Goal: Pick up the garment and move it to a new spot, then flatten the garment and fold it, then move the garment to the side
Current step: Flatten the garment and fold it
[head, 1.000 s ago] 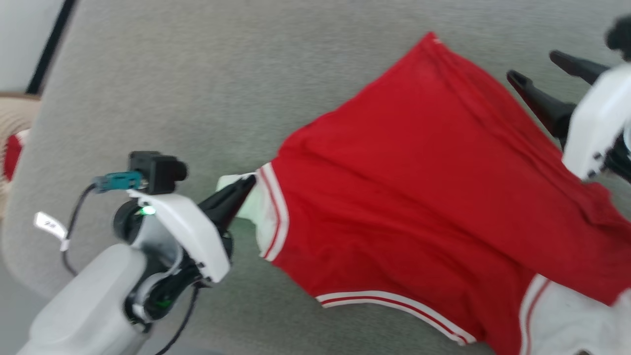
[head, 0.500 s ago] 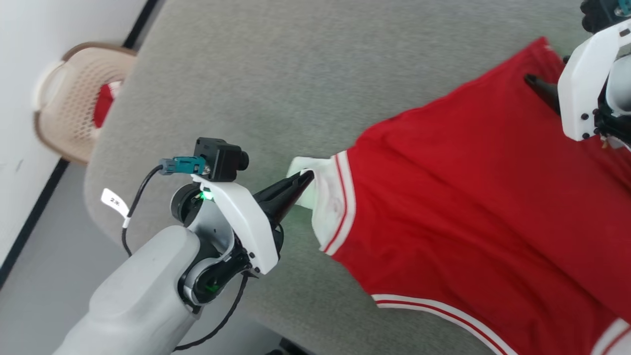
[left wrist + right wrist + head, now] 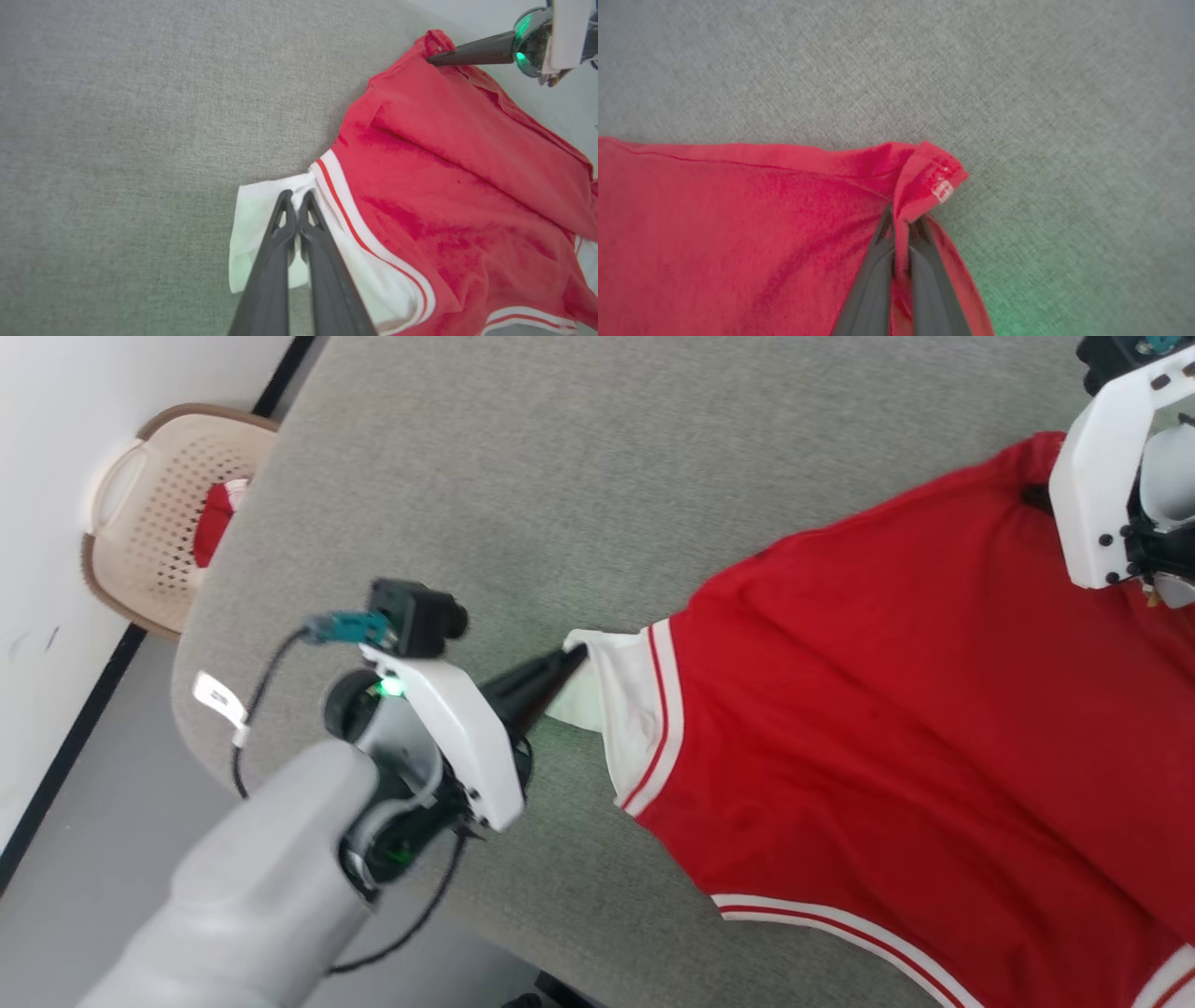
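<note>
The garment [image 3: 887, 709] is red with a white sleeve [image 3: 625, 709] edged in red-and-white stripes, and it lies spread on the grey cloth-covered table [image 3: 560, 476]. My left gripper [image 3: 577, 660] is shut on the outer part of the white sleeve [image 3: 261, 210], at the garment's left end. At the far right, my right gripper [image 3: 1032, 497] is shut on a bunched red corner of the garment [image 3: 924, 177]. A small white tag [image 3: 943, 191] shows on that corner. The left wrist view also shows the right gripper [image 3: 432, 59] pinching that corner.
A beige perforated basket [image 3: 140, 523] holding something red stands on the floor past the table's left edge, against a white wall. The table's rounded edge [image 3: 201, 691] runs close behind my left arm. Bare grey cloth stretches above and left of the garment.
My right gripper has gone from spread open beside the garment's far corner to shut on it. The left gripper kept its hold on the sleeve. The head camera shifted.
</note>
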Available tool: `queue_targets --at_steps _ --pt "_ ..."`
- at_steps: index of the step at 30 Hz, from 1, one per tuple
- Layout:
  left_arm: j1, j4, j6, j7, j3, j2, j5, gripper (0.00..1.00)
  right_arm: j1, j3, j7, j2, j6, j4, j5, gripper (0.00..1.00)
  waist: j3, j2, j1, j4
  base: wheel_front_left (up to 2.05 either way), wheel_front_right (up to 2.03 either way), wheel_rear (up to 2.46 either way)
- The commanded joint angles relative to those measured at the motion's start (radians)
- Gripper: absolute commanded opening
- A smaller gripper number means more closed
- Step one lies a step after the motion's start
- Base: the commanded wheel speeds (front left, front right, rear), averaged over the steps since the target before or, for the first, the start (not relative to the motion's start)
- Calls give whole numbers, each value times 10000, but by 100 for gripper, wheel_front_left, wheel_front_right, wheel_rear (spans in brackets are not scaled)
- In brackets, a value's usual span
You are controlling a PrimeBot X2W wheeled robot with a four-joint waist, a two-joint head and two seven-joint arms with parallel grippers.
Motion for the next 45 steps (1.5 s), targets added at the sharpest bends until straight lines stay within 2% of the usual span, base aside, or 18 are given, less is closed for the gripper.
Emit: queue_targets --at_steps 1,7,12,13,19,26,30,33,37,42,45 --pt "-245 31 -49 76 116 164 -146 0 456 450 107 -254 -11 204 198 0 -97 -1 0 -284 0 0 0" --pt "-966 -185 43 719 408 907 -208 0 -446 417 -607 -762 -17 -915 709 0 -341 -1 0 -1088 0 0 0" --pt "-1877 -611 388 1498 686 1773 39 0 -563 445 -1059 -1370 -14 -1908 814 0 -565 -1 0 -1859 0 0 0" --pt "-1877 -611 388 1498 686 1773 39 0 -563 445 -1059 -1370 -14 -1908 814 0 -565 -1 0 -1859 0 0 0" --pt "-3068 -1103 689 2501 997 2581 185 0 -457 -46 -1431 -1837 -14 -2919 1095 0 -758 -1 0 -2712 0 0 0" --pt "-4451 -1269 951 3646 1155 3147 450 0 -406 -810 -1332 -1994 -14 -4040 1239 0 -912 -1 0 -3523 0 0 0" --pt "-5308 -944 1022 3948 1184 3051 661 0 -664 -1387 -1343 -1810 -15 -4258 761 0 -832 -1 0 -3820 0 0 0" --pt "-6124 -300 1038 3763 1241 2769 1024 0 -1069 -1791 -1536 -1411 -15 -3933 126 0 -697 -1 0 -3964 0 0 0" --pt "-7382 942 918 2894 1264 2238 1809 0 -1888 -2111 -2158 -585 -15 -3097 -1032 0 -472 -1 0 -4170 0 0 0" --pt "-8967 2431 864 1012 1345 1572 2872 0 -3158 -2684 -4047 561 -15 -1530 -2797 0 -270 -1 0 -4302 0 0 0" --pt "-9787 2975 1009 -735 1379 1373 3761 0 -3838 -3200 -5707 1096 -15 -701 -4036 0 -213 -1 0 -4322 0 0 0"
